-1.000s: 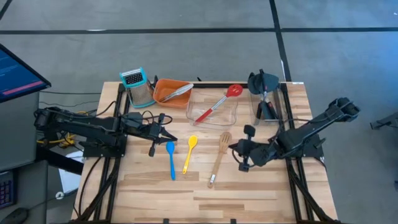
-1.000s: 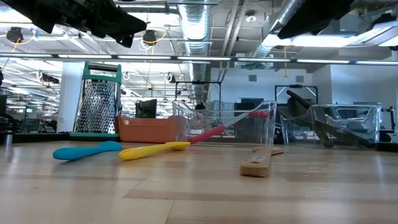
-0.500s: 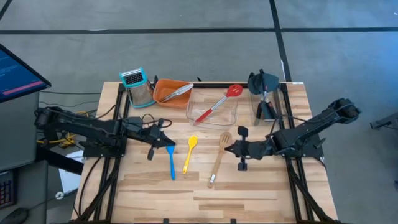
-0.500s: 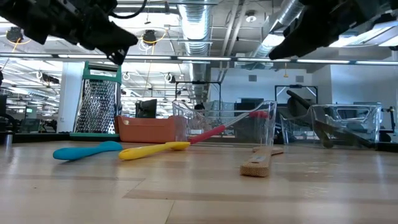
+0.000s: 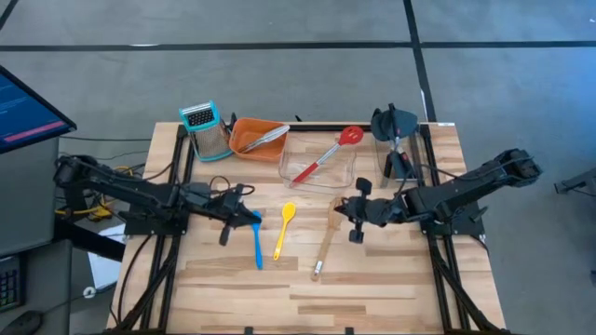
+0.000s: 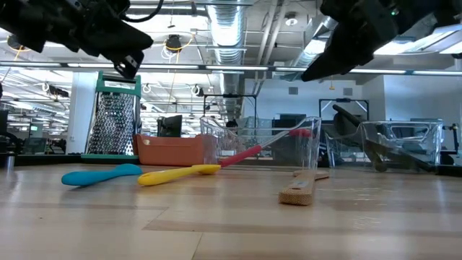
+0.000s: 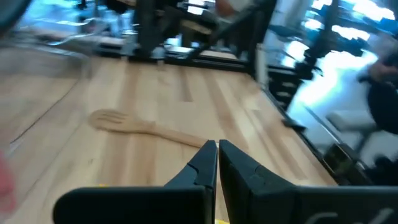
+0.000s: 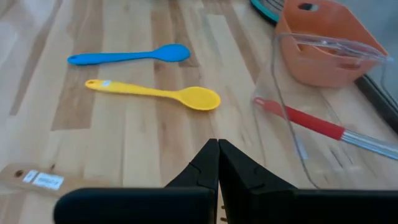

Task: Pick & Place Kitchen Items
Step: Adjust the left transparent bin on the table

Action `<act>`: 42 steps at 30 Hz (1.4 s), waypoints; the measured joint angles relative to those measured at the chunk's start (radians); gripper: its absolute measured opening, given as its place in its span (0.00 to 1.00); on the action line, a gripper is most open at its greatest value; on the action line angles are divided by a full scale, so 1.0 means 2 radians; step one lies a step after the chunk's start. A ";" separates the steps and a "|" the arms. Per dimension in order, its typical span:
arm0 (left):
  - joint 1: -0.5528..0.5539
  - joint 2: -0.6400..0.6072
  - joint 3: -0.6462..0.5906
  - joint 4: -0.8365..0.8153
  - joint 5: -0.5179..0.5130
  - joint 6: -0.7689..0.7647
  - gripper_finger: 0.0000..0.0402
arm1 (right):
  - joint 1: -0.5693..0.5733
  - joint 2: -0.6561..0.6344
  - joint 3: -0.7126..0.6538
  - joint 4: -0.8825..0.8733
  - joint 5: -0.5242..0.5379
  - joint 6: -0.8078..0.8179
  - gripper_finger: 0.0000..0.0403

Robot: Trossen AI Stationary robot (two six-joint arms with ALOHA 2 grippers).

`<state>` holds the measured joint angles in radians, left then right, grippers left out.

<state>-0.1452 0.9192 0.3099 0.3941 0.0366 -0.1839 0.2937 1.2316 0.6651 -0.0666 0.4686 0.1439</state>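
A blue spoon (image 5: 256,242), a yellow spoon (image 5: 283,233) and a wooden fork-like spatula (image 5: 326,244) lie flat on the table's middle. A red spoon (image 5: 326,158) lies in a clear bin (image 5: 317,182). Silver tongs (image 5: 268,137) lie in the orange tray (image 5: 242,140). Black spatulas (image 5: 399,140) stand in the right clear bin. My left gripper (image 5: 253,217) is shut, above the blue spoon's bowl end. My right gripper (image 5: 338,210) is shut, above the wooden spatula's head. The low view shows both grippers, left (image 6: 124,66) and right (image 6: 312,72), well above the table.
A metal grater (image 5: 207,130) stands at the far left beside the orange tray. The nearest quarter of the wooden table (image 5: 372,288) is bare board. A monitor (image 5: 23,107) stands off the table's left side.
Both grippers have come down, staying shut. My right gripper has gone toward the table's left and far side, to above the wooden spatula's head. My left gripper has shifted slightly toward the near edge over the blue spoon. No utensil has moved.
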 joint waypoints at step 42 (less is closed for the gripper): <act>0.066 0.417 0.250 -0.004 -0.168 -0.024 0.00 | 0.030 -0.221 -0.095 0.023 0.165 -0.009 0.00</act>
<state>-0.0135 1.7535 0.8097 0.3855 -0.2996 -0.2321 0.3536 0.7899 0.4748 -0.0208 0.7991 0.1256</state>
